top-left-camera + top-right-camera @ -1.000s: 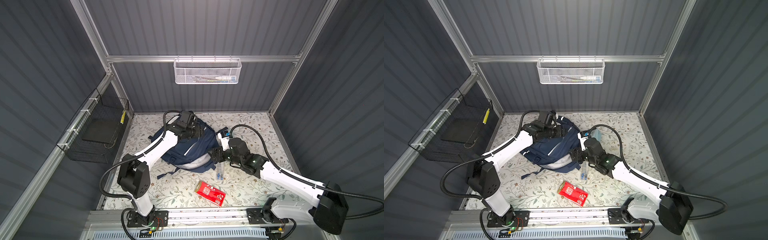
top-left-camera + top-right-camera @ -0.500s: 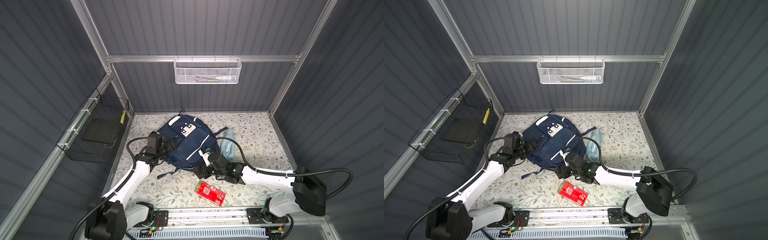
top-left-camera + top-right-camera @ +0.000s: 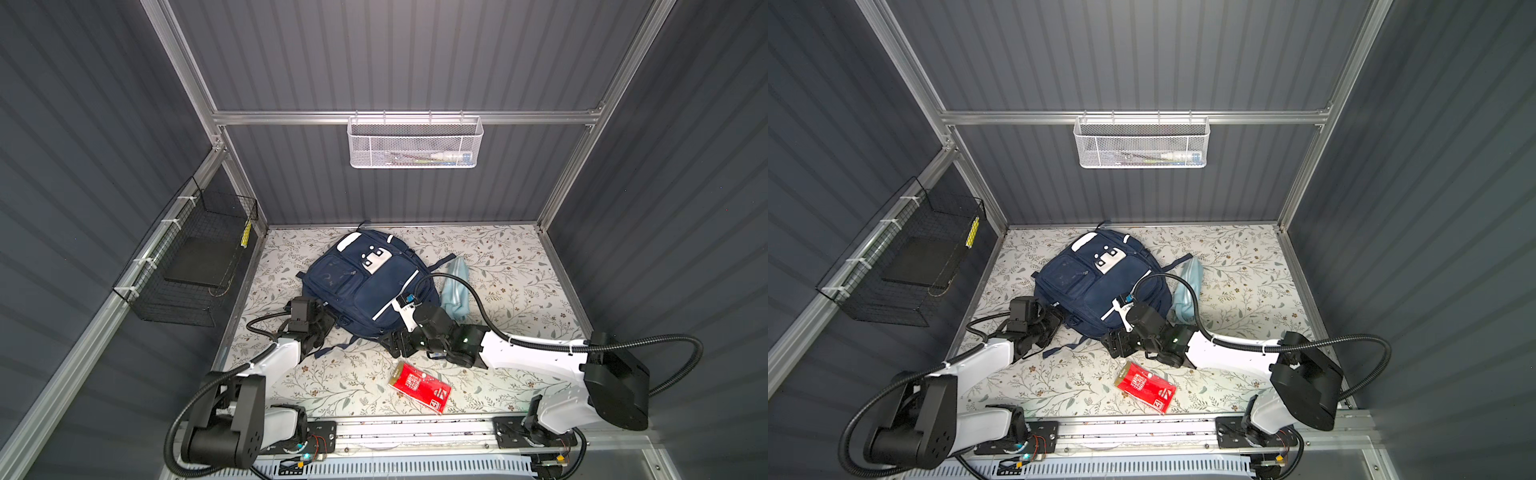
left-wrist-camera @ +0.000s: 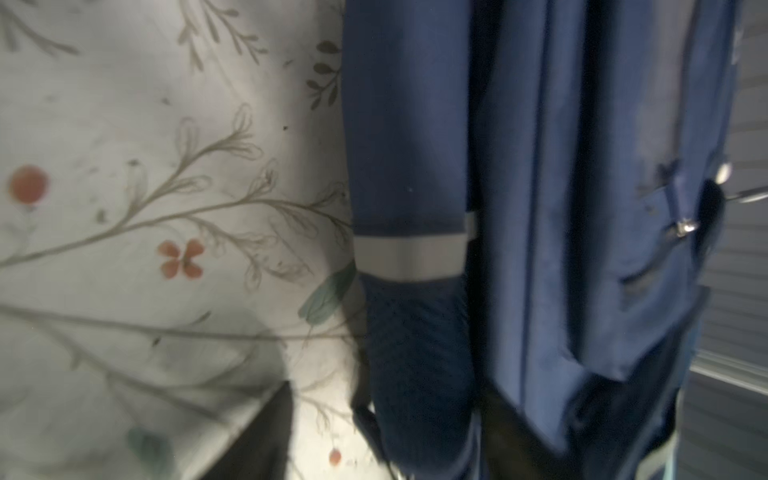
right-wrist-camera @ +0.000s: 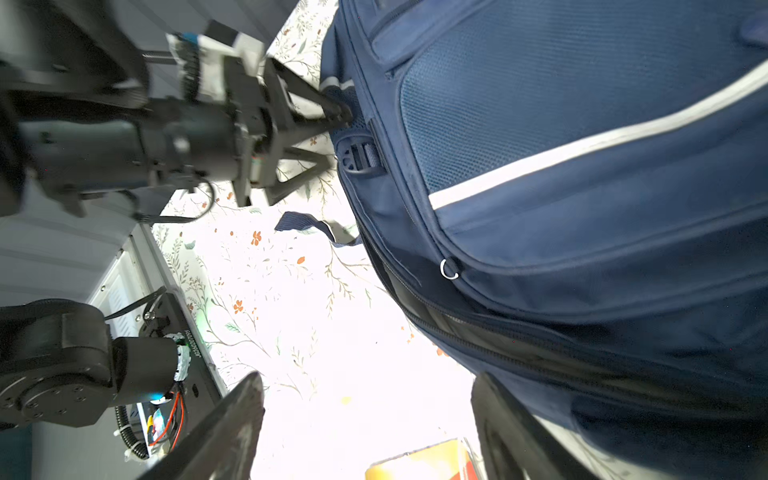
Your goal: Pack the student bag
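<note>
White-shelled arms (image 3: 536, 361) carry black joints (image 3: 615, 386), ribbed cables (image 3: 644, 341) and black left pincer (image 5: 340, 137).

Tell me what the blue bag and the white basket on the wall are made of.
The bag looks like matte navy woven cloth: it creases, and a mesh weave shows close up. The basket seems white-painted metal mesh, with tiny holes and a stiff rim, though plastic is possible.

Robot test cell, laboratory type. Ribbed grey wall panels (image 3: 415, 54) in an aluminium frame (image 3: 407, 117) enclose the bench (image 3: 498, 266). The left arm (image 3: 274, 357) and right arm (image 3: 536, 359) are mounted on a front rail (image 3: 415, 428), cabling (image 3: 648, 343) exposed.
</note>
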Robot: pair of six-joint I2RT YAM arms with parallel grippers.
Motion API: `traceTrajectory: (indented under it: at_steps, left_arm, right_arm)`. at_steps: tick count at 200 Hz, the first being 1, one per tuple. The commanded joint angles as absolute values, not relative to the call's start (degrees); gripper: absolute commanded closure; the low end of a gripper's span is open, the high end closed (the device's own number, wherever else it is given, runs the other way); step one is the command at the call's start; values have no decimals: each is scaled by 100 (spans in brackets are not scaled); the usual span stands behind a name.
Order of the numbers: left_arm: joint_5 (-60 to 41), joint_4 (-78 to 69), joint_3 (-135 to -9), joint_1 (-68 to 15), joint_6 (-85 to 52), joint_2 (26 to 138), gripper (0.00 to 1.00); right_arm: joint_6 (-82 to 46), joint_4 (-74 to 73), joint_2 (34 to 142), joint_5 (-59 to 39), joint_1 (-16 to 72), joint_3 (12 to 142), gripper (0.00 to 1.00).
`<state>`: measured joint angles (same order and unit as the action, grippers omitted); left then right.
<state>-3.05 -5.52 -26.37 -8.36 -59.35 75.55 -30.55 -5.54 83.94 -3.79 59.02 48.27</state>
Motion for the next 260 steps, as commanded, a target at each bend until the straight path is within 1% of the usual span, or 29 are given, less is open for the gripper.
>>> traceTrajectory:
  at_steps: [1, 8, 12, 28, 34, 36, 65, 99, 114, 132, 153, 166, 185, 199, 211, 219, 233, 260]
  left_arm:
    - [-143, -850, -2930, -791, -5570, 7812, 62]
    - [-77, -666, -3062, -791, -5436, 7822, 64]
    - [-35, -549, -3118, -791, -5388, 7822, 67]
    - [0, -371, -3192, -791, -5261, 7768, 88]
    - [-32, -260, -3218, -791, -5247, 7725, 98]
    - [-59, -234, -3219, -791, -5249, 7708, 100]
    - [-649, -164, -3114, -920, -5800, 7146, 100]
    - [-779, 179, -3186, -1037, -6323, 6426, 100]
    - [-855, 302, -3296, -1061, -6530, 6181, 100]
    - [-954, 374, -3377, -1146, -6693, 5990, 100]
    - [-1028, 386, -3278, -1222, -6874, 5754, 100]
    - [-1074, 338, -3159, -1252, -7040, 5611, 100]
    - [-1129, 368, -3132, -1336, -7132, 5490, 100]
    - [-1050, 476, -3164, -1498, -7147, 5413, 100]
    - [-974, 543, -3139, -1623, -7186, 5347, 100]
    - [-974, 525, -3084, -1651, -7222, 5315, 100]
    - [-1058, 336, -2944, -1698, -7371, 5304, 100]
    - [-1092, 99, -2796, -1858, -7576, 5286, 100]
  right_arm:
    - [-2927, -754, 8356, -527, 5941, 4791, 22]
    - [-2905, -854, 8379, -597, 5957, 4769, 22]
    - [-2887, -931, 8391, -637, 5971, 4749, 22]
    - [-2865, -1201, 8499, -807, 6019, 4720, 23]
    - [-2859, -1283, 8559, -894, 6037, 4745, 24]
    - [-2853, -1307, 8582, -924, 6044, 4752, 24]
    - [-2669, -1479, 9023, -1136, 6201, 5037, 25]
    - [-2256, -1396, 9670, -913, 6464, 5764, 31]
    - [-2167, -1399, 9915, -801, 6610, 6031, 32]
    - [-2297, -1403, 10215, -213, 6658, 6257, 33]
    - [-2321, -1050, 10568, 1069, 6662, 6717, 31]
    - [-2109, -855, 10805, 1465, 6654, 7050, 31]
    - [-1933, -1061, 11040, 1517, 6649, 7192, 35]
    - [-1821, -1064, 11228, 1494, 6597, 7361, 43]
    - [-1802, -1154, 11318, 1086, 6514, 7440, 50]
    - [-1900, -1212, 11329, 976, 6496, 7438, 53]
    - [-2016, -1185, 11365, 1126, 6484, 7463, 55]
    - [-2070, -1012, 11585, 1470, 6436, 7821, 52]
